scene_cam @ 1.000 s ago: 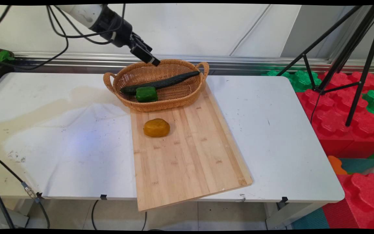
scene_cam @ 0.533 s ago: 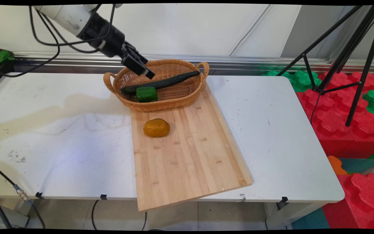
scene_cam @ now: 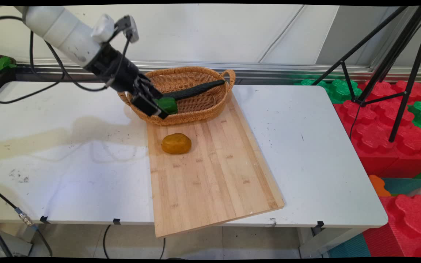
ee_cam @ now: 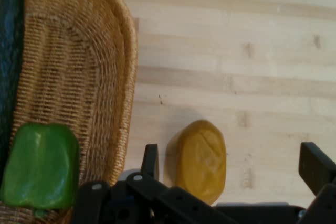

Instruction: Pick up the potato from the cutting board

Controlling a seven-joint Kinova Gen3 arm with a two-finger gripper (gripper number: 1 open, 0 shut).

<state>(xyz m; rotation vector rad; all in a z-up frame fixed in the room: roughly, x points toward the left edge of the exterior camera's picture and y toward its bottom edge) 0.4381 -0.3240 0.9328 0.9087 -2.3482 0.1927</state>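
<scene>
My hand hangs wide and empty over the woven wicker basket's near rim, the yellow-brown oval potato lying on the bamboo board between my fingers.

No readable text, label or number shows anywhere.

a white table is set before a pale panelled wall. right of the table, red and green foam blocks are stacked, with a black tripod over them. under the table, pale floor tiles are seen.
</scene>
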